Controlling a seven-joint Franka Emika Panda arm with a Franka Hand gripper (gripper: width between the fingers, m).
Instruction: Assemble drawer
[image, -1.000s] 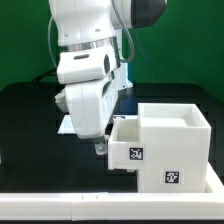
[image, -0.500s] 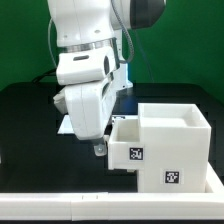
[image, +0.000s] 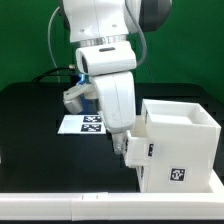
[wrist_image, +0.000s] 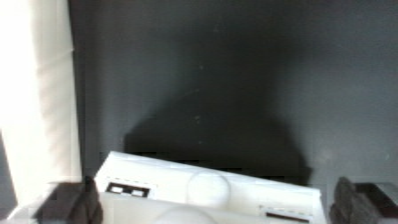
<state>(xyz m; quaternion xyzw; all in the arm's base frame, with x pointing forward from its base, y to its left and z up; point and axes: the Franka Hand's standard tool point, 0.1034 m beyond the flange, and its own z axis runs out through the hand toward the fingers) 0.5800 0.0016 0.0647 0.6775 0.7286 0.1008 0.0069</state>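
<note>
A white Panda arm (image: 105, 50) leans over a black bench (image: 30, 130), its bulk filling the middle of the exterior view and hiding much of what lies behind it. The marker board (image: 84, 123), a flat white sheet with printed tags, lies on the bench just beyond the arm's lower link, partly covered by it. A green backdrop (image: 25, 40) closes the scene behind, and a white rail (image: 60, 204) runs along the bench's near edge.

The bench is open and dark on the exterior view's left, with free room there. On the exterior view's right the large shell (image: 180, 145) of the drawer stands close to the near rail, its open top facing up and 1 tag visible on its front face. A small tray (image: 137, 152), bearing 2 visible tags, sits against the shell's side toward the exterior view's left, touching or partly entered into it; which cannot be told.

The tool (image: 121, 147) hangs low at the tray's outer end, right against it. In the wrist view the tray (wrist_image: 196, 187) lies between the 2 dark fingertips (wrist_image: 68, 205), which stand spread at either side of it; whether they press on it cannot be told.
</note>
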